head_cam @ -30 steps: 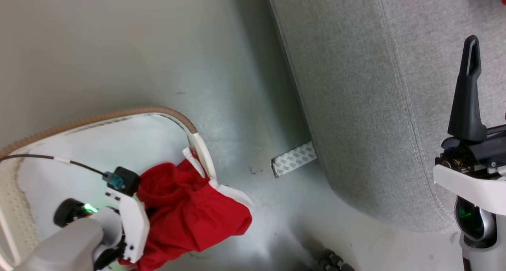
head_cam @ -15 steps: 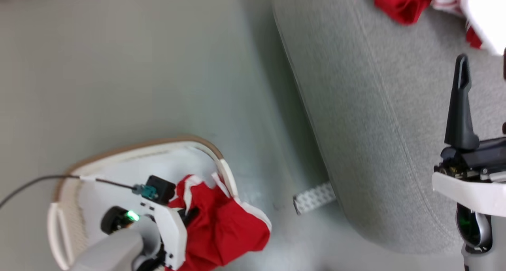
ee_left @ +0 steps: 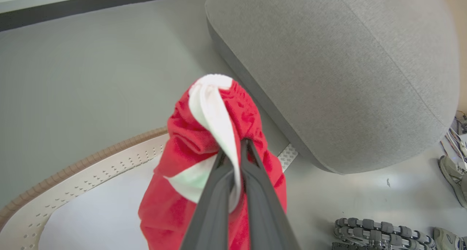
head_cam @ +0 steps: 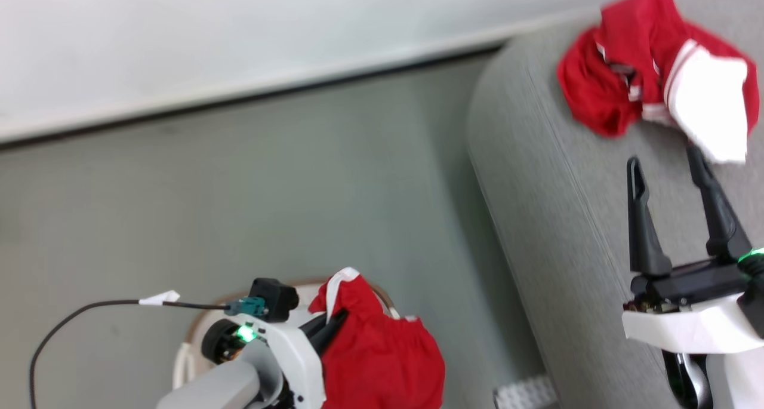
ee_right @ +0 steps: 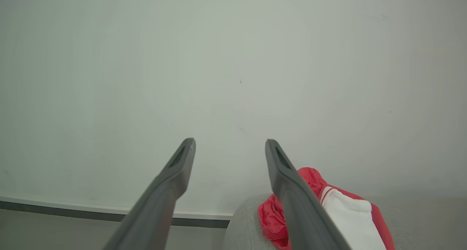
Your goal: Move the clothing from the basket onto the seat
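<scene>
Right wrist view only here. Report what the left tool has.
Observer: The left tool is shut on a red garment with white trim.
Operator: Say where it hangs.
Observer: Above the edge of the basket, by its brown rim, and not over the seat yet.
Operator: Tell me what's left in the basket.
Observer: Bare white bottom shows beside the garment. The part beneath it is hidden.
</scene>
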